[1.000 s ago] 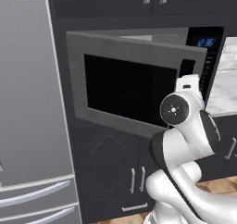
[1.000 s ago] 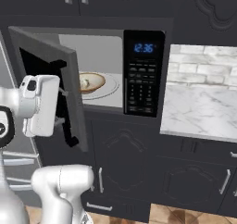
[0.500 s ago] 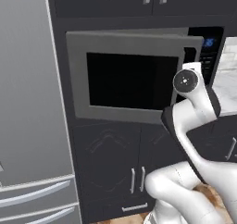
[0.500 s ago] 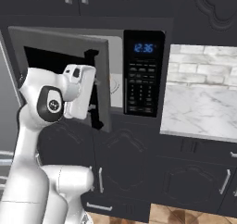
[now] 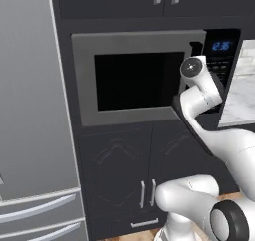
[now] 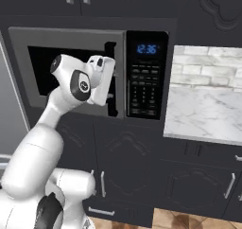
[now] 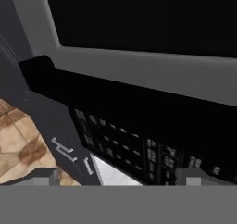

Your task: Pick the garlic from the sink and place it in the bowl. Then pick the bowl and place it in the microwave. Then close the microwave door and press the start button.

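Note:
The microwave door (image 5: 134,80) stands almost flush with the grey microwave (image 6: 71,34); I cannot tell whether it is fully latched. Its black window fills the top of the hand view, with the black bar handle (image 7: 115,102) just below it. My gripper (image 6: 109,87) is open and holds nothing, its hand pressed against the door right by the handle (image 6: 112,79). The two fingertips (image 7: 44,176) sit wide apart at the bottom of the hand view. The black control panel (image 6: 145,81) with its blue display is just right of the hand. The garlic and the bowl are hidden, and the sink is out of view.
A tall grey fridge (image 5: 30,110) stands left of the microwave. A marble counter with a brick backsplash (image 6: 203,105) lies to the right. Dark cabinets (image 6: 127,166) run below and above, over a tan-brown tiled floor (image 7: 23,140).
The door has swung from wide open to nearly shut, with my hand following it towards the panel. The bowl seen inside a second ago is now behind the door.

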